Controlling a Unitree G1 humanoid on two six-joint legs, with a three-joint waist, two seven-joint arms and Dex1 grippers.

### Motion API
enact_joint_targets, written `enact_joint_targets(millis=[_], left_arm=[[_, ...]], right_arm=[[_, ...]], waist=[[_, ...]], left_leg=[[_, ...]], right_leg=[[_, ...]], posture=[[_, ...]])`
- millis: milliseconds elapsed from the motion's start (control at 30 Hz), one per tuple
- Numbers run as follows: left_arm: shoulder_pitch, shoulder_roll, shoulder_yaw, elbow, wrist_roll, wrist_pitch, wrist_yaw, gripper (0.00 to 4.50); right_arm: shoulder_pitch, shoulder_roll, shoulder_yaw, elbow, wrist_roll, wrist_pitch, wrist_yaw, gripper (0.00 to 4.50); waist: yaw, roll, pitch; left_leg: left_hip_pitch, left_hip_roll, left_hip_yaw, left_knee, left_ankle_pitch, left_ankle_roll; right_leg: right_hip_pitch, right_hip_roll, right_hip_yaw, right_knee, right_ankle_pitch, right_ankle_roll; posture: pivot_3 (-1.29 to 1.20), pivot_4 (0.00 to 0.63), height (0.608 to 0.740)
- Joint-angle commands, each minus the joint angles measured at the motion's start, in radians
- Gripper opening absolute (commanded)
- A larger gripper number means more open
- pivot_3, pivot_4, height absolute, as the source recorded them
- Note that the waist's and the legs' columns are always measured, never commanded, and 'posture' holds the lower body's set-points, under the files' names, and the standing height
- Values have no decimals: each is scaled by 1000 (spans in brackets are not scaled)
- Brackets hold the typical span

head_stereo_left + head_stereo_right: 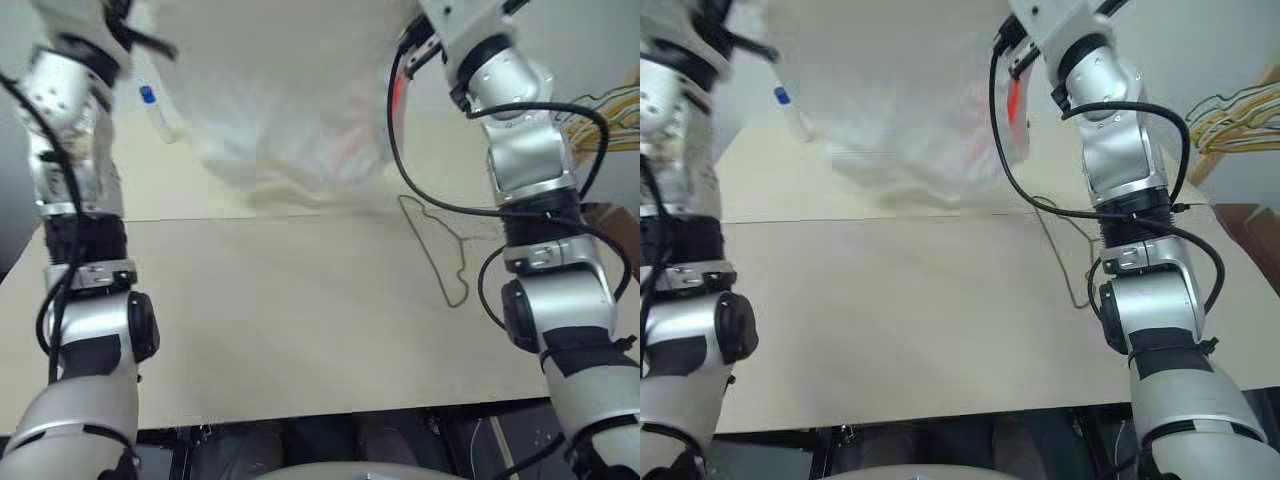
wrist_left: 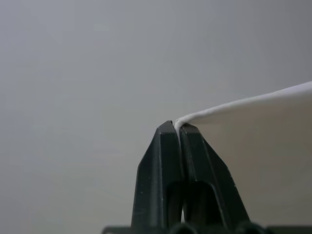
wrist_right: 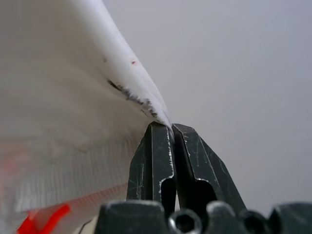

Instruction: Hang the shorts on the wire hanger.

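Beige board covers the counter [image 1: 300,320], the biggest thing in sight, with a thin seam running across it under the hanging cloth. Most of its near half lies bare between the two raised arms.

Next in size are the shorts [image 1: 290,110], a broad sheet of white cloth held up above the far half of the counter, stretched between the arms and sagging in the middle. A faint pink patch shows through on the side toward the right arm, and the lower edge hangs just over the counter, hiding part of the far surface behind it. In the right wrist view small dark marks run along the cloth edge by the fingers.

Off the far right corner sits a bunch of yellow and dark hangers [image 1: 605,110], well apart from the cloth.

On the counter, the wire hanger [image 1: 440,250] lies flat to the right of centre, just beside the right forearm, its upper end reaching under the lower edge of the shorts. The right arm and its black cable cross in front of part of it.

A small clear bottle with a blue cap [image 1: 158,115] stands at the far left, close to the left arm and just beside the cloth's edge.

The left pincer [image 2: 178,127] is pinched fully closed on a thin white edge of the shorts. The right pincer [image 3: 170,127] is likewise clamped tight on the cloth's marked edge.
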Motion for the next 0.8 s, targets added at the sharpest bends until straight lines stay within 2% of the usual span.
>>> enact_joint_targets(millis=[33,100,200,233,367,467,500,567,633,800], left_arm=[[124,66,76,-161,-148,31,-153,0],[222,96,88,-237,-215,59,-245,0],[389,150,113,-344,-337,127,-399,0],[466,174,128,-390,-377,155,-457,0],[762,278,176,-531,-462,238,-647,0],[969,355,190,-592,-430,251,-759,0],[1035,375,190,-607,-410,239,-793,0],[1196,411,182,-635,-321,185,-853,0],[1314,430,185,-663,-254,148,-876,0],[1513,432,236,-771,-242,152,-941,0]], right_arm=[[102,-38,-21,-159,34,-12,94,58],[183,-51,-3,-244,54,-17,167,58],[301,-84,39,-324,52,-83,265,58],[351,-106,62,-350,56,-121,317,58],[515,-202,152,-417,57,-234,506,58],[612,-278,213,-451,39,-287,629,58],[637,-307,231,-466,38,-312,671,58],[708,-377,259,-534,72,-312,790,58],[759,-433,264,-606,107,-298,880,58],[816,-502,236,-729,174,-220,995,58]], waist=[[-28,0,0],[-49,0,0],[-66,0,0],[-69,1,0],[-73,2,5],[-56,4,10],[-50,5,12],[-31,6,13],[-13,7,13],[27,5,14]], left_leg=[[0,-4,0,-4,0,0],[0,-5,-4,-2,-2,3],[0,-5,-6,3,-3,6],[1,-4,-6,6,-6,12],[16,-4,-6,6,-8,16],[38,-2,-1,4,-9,18],[48,-1,1,2,-9,19],[60,-1,3,-1,-9,19],[63,-1,3,-5,-10,20],[56,2,4,-7,-11,21]], right_leg=[[0,-3,0,-3,0,1],[1,-5,1,-5,2,5],[11,-4,1,-22,3,13],[14,-3,1,-21,3,13],[26,-2,1,-21,2,13],[50,1,0,-26,0,12],[60,1,0,-27,-7,16],[70,0,0,-29,-12,15],[72,-1,1,-31,-13,16],[65,1,0,-32,-9,8]], posture=[[-6,0,740],[1,0,740],[9,0,740],[9,0,740],[18,0,740],[25,0,740],[25,0,740],[34,0,740],[42,0,740],[39,0,740]])
